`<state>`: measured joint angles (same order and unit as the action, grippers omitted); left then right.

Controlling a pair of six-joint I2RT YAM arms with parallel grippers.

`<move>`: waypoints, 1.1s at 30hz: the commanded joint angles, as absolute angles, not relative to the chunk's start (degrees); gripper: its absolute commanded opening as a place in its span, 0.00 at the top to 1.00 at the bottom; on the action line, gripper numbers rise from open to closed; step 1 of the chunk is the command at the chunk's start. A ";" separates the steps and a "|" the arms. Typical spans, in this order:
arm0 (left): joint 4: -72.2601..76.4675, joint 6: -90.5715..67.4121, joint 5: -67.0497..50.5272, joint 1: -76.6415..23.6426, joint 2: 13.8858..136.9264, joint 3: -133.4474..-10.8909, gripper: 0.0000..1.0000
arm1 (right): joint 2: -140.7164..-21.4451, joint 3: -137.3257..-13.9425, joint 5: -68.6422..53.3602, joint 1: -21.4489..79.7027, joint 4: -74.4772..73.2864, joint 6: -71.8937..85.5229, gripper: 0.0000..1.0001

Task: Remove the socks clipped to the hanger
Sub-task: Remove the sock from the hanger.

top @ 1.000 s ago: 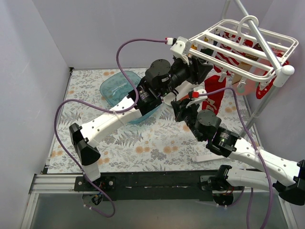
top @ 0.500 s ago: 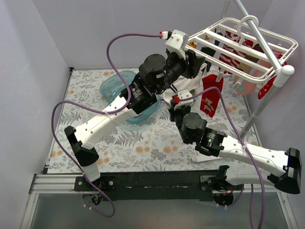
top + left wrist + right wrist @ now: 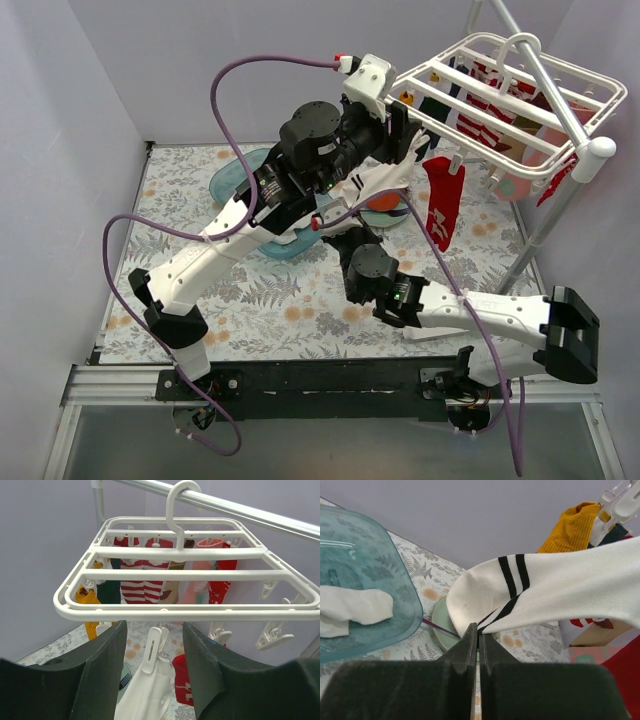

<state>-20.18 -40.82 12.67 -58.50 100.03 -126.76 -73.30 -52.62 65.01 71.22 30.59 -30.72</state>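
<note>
R tool [image 3: 478, 632] pulled back left, clamped on white striped sock [image 3: 555, 592], now taut. L tool [image 3: 154, 636] moved up, wide around its clip [image 3: 150, 652] on hanger [image 3: 185, 612]. Sock not off yet.

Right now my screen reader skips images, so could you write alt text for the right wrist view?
The right pincer is shut on a white sock with black stripes, stretched toward the upper right. A blue tub at left holds another white sock; a mustard sock hangs behind.
</note>
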 commanded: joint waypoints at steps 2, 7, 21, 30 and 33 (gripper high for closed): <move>-22.50 -37.19 15.46 -59.68 99.49 -126.91 0.53 | -79.27 -54.32 67.94 72.86 42.62 -49.44 0.99; -21.97 -34.46 18.89 -61.08 99.23 -124.64 0.53 | -82.87 -57.03 65.66 73.13 38.86 -53.35 0.99; -18.55 -27.34 26.10 -63.63 101.24 -121.37 0.53 | -83.76 -61.35 62.58 73.21 29.09 -55.20 0.99; -15.56 -20.58 31.72 -66.62 104.68 -121.81 0.50 | -82.62 -61.00 61.88 73.21 29.18 -54.93 0.99; -14.42 -19.08 34.09 -67.23 105.47 -121.73 0.50 | -82.09 -60.91 61.53 73.21 29.18 -54.76 0.99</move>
<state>-17.32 -22.92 29.36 -66.41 105.82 -120.49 -83.61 -59.16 64.25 72.16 29.47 -54.87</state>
